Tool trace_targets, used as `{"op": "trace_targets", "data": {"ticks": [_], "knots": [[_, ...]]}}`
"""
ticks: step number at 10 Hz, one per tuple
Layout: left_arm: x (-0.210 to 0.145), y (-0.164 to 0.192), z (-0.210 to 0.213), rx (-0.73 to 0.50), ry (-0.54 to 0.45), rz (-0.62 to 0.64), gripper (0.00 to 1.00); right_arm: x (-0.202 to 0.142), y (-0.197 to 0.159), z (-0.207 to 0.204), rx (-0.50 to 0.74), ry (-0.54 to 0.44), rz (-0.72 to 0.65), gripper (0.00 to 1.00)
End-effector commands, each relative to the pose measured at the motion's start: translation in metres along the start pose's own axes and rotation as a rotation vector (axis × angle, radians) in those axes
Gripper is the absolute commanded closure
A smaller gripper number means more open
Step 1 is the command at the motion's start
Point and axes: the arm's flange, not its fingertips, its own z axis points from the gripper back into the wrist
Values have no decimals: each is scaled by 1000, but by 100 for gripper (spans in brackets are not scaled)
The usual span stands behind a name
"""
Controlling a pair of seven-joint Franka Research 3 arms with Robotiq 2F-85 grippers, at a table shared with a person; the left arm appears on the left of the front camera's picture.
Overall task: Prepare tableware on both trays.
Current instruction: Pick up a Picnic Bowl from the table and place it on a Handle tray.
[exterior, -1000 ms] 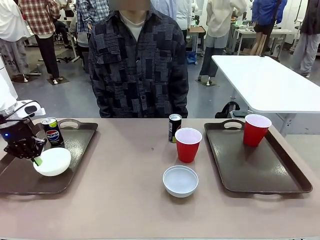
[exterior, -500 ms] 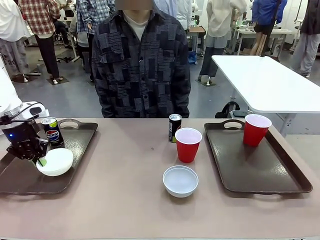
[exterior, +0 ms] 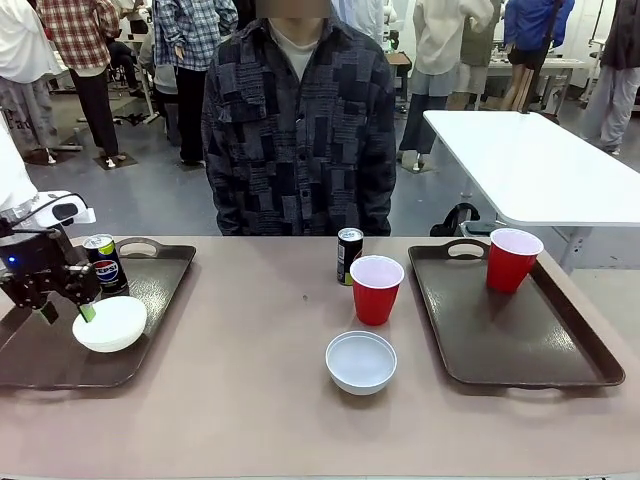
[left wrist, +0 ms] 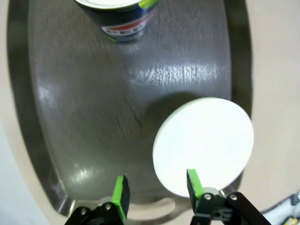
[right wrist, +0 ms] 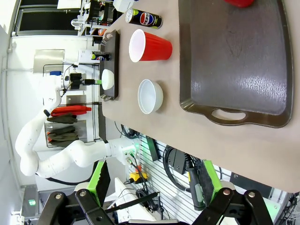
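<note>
**Two trays partly set; left pincer spread at the bowl's rim**

Front view. The left tray (exterior: 160, 290), at the lower left of the frame, carries a white bowl (exterior: 110, 323) and, just behind it, a Pepsi can (exterior: 103, 262). The right tray (exterior: 530, 340), at the right of the frame, carries one red cup (exterior: 513, 258) near its far handle. Between the trays, on the bare table (exterior: 250, 400), stand a second red cup (exterior: 376, 288), a second bowl (exterior: 360, 361) lower in the frame, and a dark can (exterior: 349, 254) just behind that cup. Judged from this layout, the left tray lacks a cup and the right tray lacks a bowl and a can, so roughly half of the setting is done.

The left gripper (exterior: 65, 312) hangs at the white bowl's left rim with its jaws wide apart. In the left wrist view, one green pad (left wrist: 193, 183) overlaps the near edge of the bowl and the other stands over bare tray. Nothing is clamped, and whether the pad touches the rim cannot be told. In the right wrist view, the right gripper (right wrist: 153, 183), at the bottom edge, is likewise spread and empty, well apart from the right tray. A person (exterior: 300, 130) stands at the upper centre, behind the table.
</note>
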Motion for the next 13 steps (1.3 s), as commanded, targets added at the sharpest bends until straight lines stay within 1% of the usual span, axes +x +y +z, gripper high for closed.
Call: {"op": "trace_targets", "data": {"ticks": [1,2,4,5,6,7,8,9,12,13], "knots": [[-9,-9,18,39,29,-19,0,-1,-1,1,3,6,8,0],[-10,-12,24,39,45,-45,18,-1,-1,1,3,6,8,0],[-14,-15,35,44,82,-77,18,-1,-1,1,3,6,8,0],[-16,-16,40,43,84,-78,18,-1,-1,1,3,6,8,0],[-19,-16,44,40,82,-75,18,-1,-1,1,3,6,8,0],[-22,-15,49,35,81,-40,18,-1,-1,1,3,6,8,0],[-26,-16,52,0,75,-32,18,-1,-1,1,3,6,8,0],[-19,-17,40,24,78,-60,18,-1,-1,1,3,6,8,0],[-21,-16,43,20,78,-56,18,0,0,0,0,0,0,0],[-18,0,55,-180,72,-116,18,-7,6,4,-62,-66,-32,0]]}}
